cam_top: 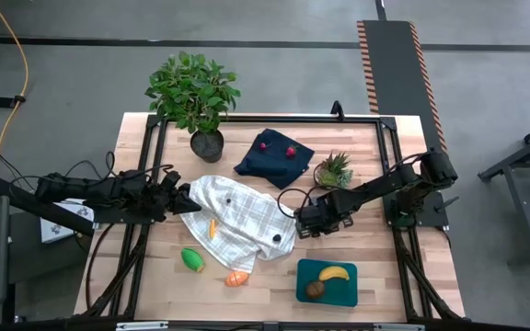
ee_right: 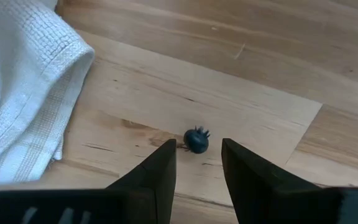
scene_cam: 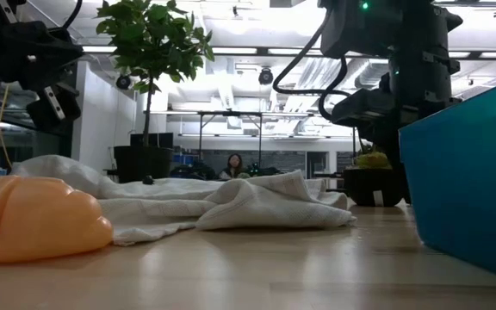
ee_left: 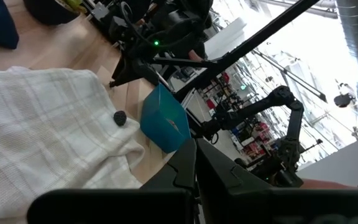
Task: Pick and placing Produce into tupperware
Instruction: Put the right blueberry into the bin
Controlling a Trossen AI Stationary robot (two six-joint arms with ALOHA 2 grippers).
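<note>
Right pincer [ee_right: 197, 163] spread, low over counter [ee_right: 253, 56]; small dark berry [ee_right: 196, 141] just ahead between fingers, may roll away if nudged.

No text, label, brand, number or sign can be read anywhere.

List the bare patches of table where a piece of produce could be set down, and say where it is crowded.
Free: bare wood between the tupperware and the table's right edge, and the near-left corner left of the green piece. Crowded: the middle, under the white cloth and right gripper; the back holds the navy cloth and both plants.
</note>
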